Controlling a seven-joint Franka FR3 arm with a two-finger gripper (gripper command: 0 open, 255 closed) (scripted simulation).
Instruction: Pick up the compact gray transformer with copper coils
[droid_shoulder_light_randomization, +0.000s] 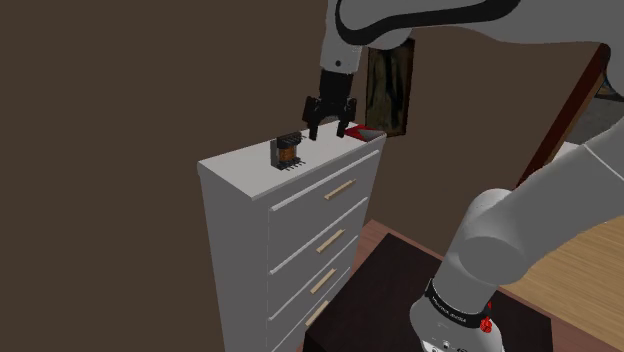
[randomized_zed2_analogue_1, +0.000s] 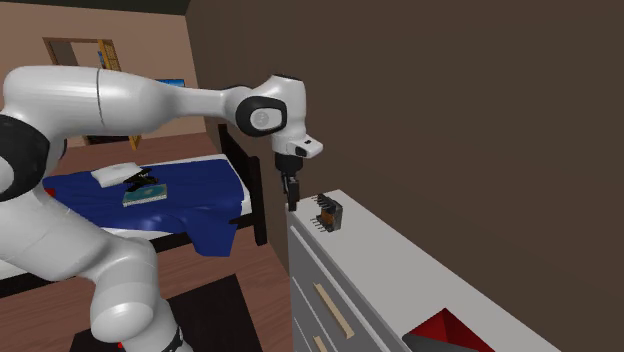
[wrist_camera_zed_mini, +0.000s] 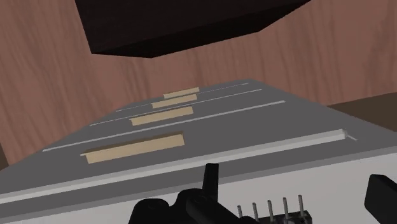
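The small dark transformer with a copper-coloured winding stands upright on the top of the white dresser, near its front edge. My gripper hangs just above the dresser top, a short way to the shoulder view's right of the transformer, open and holding nothing. From the second exterior view, the gripper is over the dresser's front edge, beside the transformer and apart from it. In the wrist view, the transformer's metal pins show between my spread fingers, above the drawer fronts.
A red flat object lies at the far end of the dresser top. The dresser has several drawers with wooden handles. A brown wall stands right behind it. A bed with a blue cover stands on the floor beyond.
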